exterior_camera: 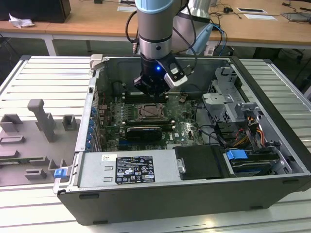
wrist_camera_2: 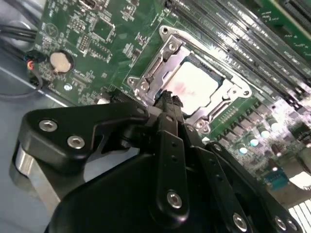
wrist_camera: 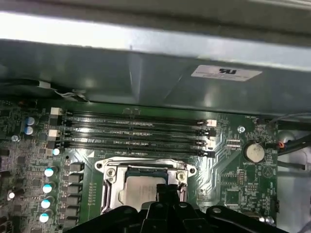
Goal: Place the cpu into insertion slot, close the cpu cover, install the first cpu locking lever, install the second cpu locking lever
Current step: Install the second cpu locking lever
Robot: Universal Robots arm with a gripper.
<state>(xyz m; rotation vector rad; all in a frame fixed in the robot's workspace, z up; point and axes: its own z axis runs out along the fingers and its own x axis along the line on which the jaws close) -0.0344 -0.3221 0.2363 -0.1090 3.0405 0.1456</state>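
Observation:
Inside an open computer case, the cpu (wrist_camera_2: 197,85) (wrist_camera: 137,187) lies pale and flat in the insertion slot (exterior_camera: 149,112) on the green motherboard. The silvery cpu cover (wrist_camera_2: 156,72) (wrist_camera: 110,187) lies down around it, the chip's face showing through its window. My black gripper (wrist_camera_2: 167,100) (wrist_camera: 167,191) (exterior_camera: 151,88) hangs just above the socket's edge. Its fingertips are pressed together and hold nothing. I cannot make out how the locking levers stand.
Long black memory slots (wrist_camera: 136,131) run beside the socket, toward the case wall (wrist_camera: 155,82). A coin battery (wrist_camera_2: 60,60) sits nearby. A black card (exterior_camera: 141,132), a drive cage (exterior_camera: 228,102) and the power supply (exterior_camera: 131,167) surround the board. Grey fixtures (exterior_camera: 39,126) stand outside.

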